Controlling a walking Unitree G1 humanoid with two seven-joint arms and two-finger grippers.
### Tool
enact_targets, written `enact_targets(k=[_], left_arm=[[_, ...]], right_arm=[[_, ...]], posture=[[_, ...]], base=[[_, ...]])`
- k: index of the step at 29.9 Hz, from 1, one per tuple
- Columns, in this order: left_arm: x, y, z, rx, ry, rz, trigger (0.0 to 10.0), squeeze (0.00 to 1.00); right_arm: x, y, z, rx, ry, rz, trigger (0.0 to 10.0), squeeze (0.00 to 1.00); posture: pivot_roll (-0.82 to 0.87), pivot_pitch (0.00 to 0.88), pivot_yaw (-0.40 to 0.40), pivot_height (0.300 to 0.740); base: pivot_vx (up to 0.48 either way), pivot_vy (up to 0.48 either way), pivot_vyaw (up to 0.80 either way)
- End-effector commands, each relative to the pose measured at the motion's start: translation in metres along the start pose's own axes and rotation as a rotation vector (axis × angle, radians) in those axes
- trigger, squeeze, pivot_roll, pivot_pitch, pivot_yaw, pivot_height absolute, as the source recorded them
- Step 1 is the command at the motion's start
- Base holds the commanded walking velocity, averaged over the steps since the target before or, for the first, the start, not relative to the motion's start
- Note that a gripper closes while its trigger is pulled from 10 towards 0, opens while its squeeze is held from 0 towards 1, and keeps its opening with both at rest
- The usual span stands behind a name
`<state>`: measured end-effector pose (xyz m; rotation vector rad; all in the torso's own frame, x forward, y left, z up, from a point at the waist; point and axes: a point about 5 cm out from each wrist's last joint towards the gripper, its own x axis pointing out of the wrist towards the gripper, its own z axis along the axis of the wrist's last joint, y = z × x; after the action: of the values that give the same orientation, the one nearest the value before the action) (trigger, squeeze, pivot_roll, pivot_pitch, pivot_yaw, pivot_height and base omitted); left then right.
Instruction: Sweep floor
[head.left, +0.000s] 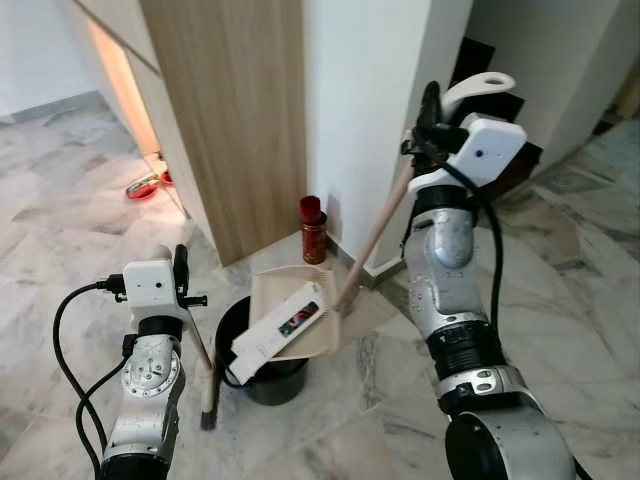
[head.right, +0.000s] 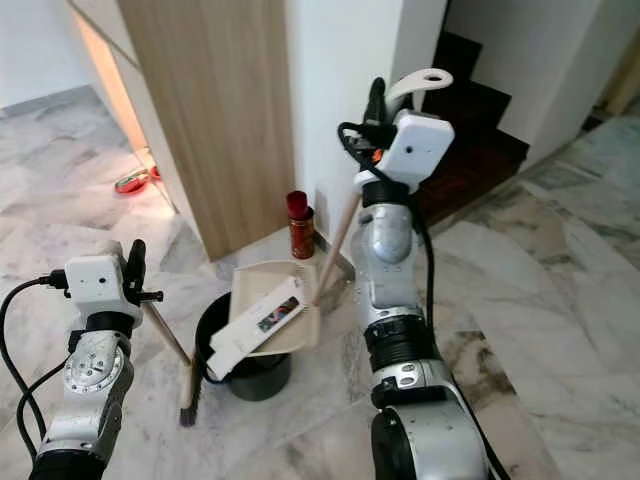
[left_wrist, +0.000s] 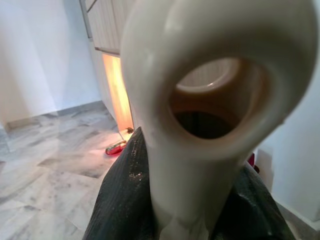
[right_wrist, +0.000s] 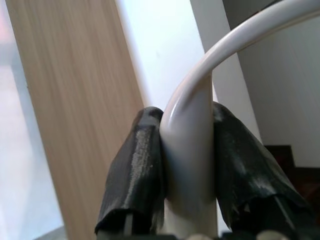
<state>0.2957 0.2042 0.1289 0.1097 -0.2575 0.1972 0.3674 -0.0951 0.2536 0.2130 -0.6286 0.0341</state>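
Note:
My left gripper (head.left: 181, 272) is shut on the thin wooden handle of a small broom (head.left: 209, 395), whose dark bristles rest on the marble floor beside a black bin (head.left: 265, 375). In the left wrist view the handle's cream loop end (left_wrist: 215, 100) stands between the black fingers. My right gripper (head.left: 430, 122), raised high, is shut on the long wooden handle (head.left: 375, 240) of a beige dustpan (head.left: 270, 290). The pan hangs tilted over the bin. A white flat box (head.left: 280, 330) lies in the pan, its lower end over the bin's mouth.
A red can (head.left: 313, 230) stands on the floor at the foot of the white wall (head.left: 370, 120). A tall wooden cabinet panel (head.left: 230, 120) rises behind the bin. A red object (head.left: 145, 187) lies farther left. Dark stairs (head.right: 480, 140) lie to the right.

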Motion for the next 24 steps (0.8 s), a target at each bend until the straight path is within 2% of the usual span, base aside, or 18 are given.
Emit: enact_targets(k=[1, 9, 19, 24], left_arm=[[0.003, 0.001, 0.010, -0.007, -0.059, 0.002, 10.0, 0.00], [0.002, 0.001, 0.010, -0.007, -0.058, 0.003, 10.0, 0.00], [0.001, 0.000, 0.010, -0.008, -0.059, 0.004, 10.0, 0.00], [0.001, 0.000, 0.010, -0.009, -0.059, 0.002, 10.0, 0.00]], right_arm=[[0.010, 0.008, 0.029, 0.034, -0.148, 0.013, 10.0, 0.00], [0.009, 0.025, 0.047, -0.029, -0.262, 0.086, 10.0, 0.00], [0.009, 0.031, 0.056, -0.061, -0.317, 0.091, 10.0, 0.00], [0.002, 0.044, 0.066, -0.110, -0.401, 0.175, 10.0, 0.00]], posture=[[0.09, 0.000, 0.033, 0.740], [0.09, 0.000, 0.031, 0.740], [0.09, 0.000, 0.029, 0.740], [0.09, 0.000, 0.029, 0.740]], base=[[0.000, 0.000, 0.00], [0.000, 0.000, 0.00], [0.000, 0.000, 0.00], [0.000, 0.000, 0.00]])
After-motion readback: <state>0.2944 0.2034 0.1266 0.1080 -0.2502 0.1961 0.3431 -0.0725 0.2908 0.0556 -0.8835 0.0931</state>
